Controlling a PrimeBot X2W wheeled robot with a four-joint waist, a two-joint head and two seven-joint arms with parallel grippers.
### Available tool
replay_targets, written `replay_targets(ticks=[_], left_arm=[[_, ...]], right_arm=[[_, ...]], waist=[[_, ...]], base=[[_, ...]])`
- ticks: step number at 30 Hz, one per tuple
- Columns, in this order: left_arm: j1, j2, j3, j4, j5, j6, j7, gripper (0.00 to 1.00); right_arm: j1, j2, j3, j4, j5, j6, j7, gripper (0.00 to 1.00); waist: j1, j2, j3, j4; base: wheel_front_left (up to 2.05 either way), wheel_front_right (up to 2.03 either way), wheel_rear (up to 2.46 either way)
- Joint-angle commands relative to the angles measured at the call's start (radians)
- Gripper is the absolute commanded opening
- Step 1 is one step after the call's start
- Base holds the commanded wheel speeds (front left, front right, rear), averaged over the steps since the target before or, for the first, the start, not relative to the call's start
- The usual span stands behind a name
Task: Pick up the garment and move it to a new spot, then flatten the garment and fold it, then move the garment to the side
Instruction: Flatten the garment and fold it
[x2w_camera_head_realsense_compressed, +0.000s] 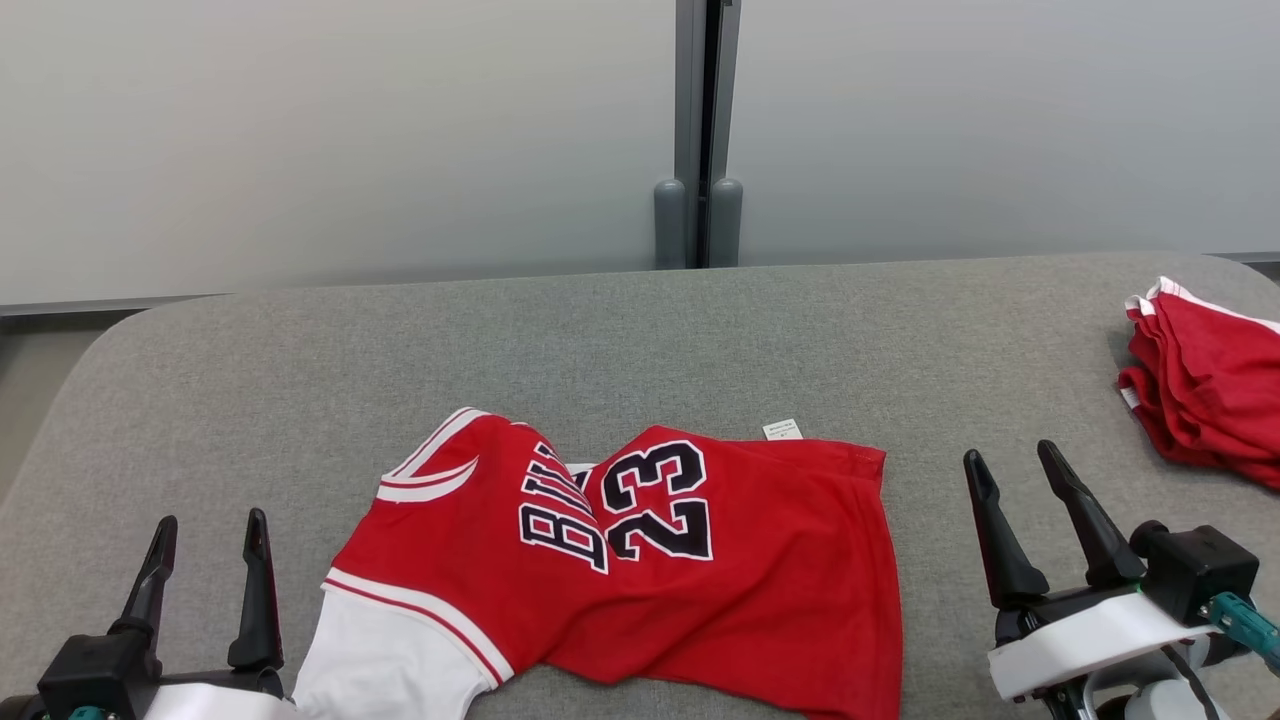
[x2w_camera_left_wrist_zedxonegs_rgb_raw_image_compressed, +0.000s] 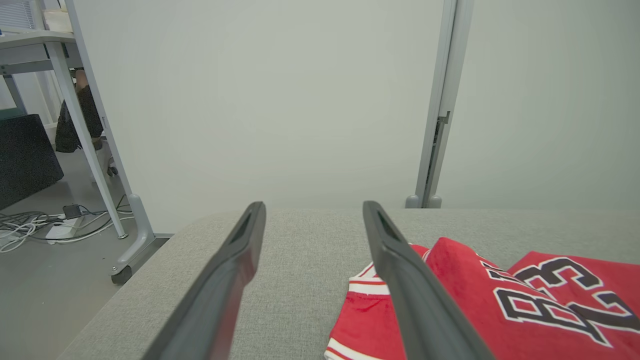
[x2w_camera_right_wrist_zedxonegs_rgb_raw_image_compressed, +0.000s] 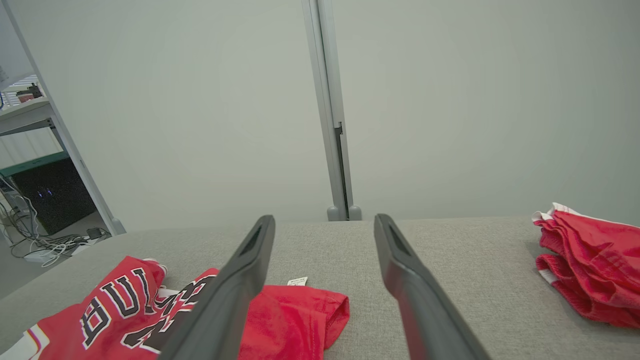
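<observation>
The left gripper (x2w_camera_head_realsense_compressed: 211, 522) and right gripper (x2w_camera_head_realsense_compressed: 1012, 455) both stand released and empty, fingers spread. Between them the red jersey (x2w_camera_head_realsense_compressed: 700, 590) lies rumpled on the grey table (x2w_camera_head_realsense_compressed: 600, 330), its white part just beside the left gripper and its hem apart from the right gripper. A red pile (x2w_camera_head_realsense_compressed: 1210, 390) lies further right.

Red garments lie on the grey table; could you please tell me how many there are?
2. The numbered jersey lies crumpled at the near middle of the table; a red bundle sits at its right edge, partly cut off, and may hold more than one piece.
</observation>
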Motion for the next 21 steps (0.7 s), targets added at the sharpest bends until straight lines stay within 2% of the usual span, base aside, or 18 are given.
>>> replay_targets(ticks=[1,10,21], left_arm=[[-0.006,-0.005,0.015,-0.003,0.017,-0.011,-0.004,1.0],[-0.014,-0.031,0.032,0.027,0.048,-0.06,-0.004,1.0],[-0.014,-0.041,0.035,0.064,0.067,-0.078,-0.004,1.0]], right_arm=[[-0.003,-0.012,-0.004,-0.008,-0.004,0.001,-0.006,1.0],[-0.007,-0.017,-0.005,-0.006,-0.01,0.001,-0.007,1.0],[-0.017,-0.031,0.004,0.003,-0.028,0.001,0.003,1.0]], waist=[[0.0,-0.0001,-0.001,-0.001],[0.0,-0.0001,-0.002,-0.001],[0.0,-0.0001,-0.007,-0.004]], base=[[0.0,0.0,0.0],[0.0,0.0,0.0],[0.0,0.0,0.0]])
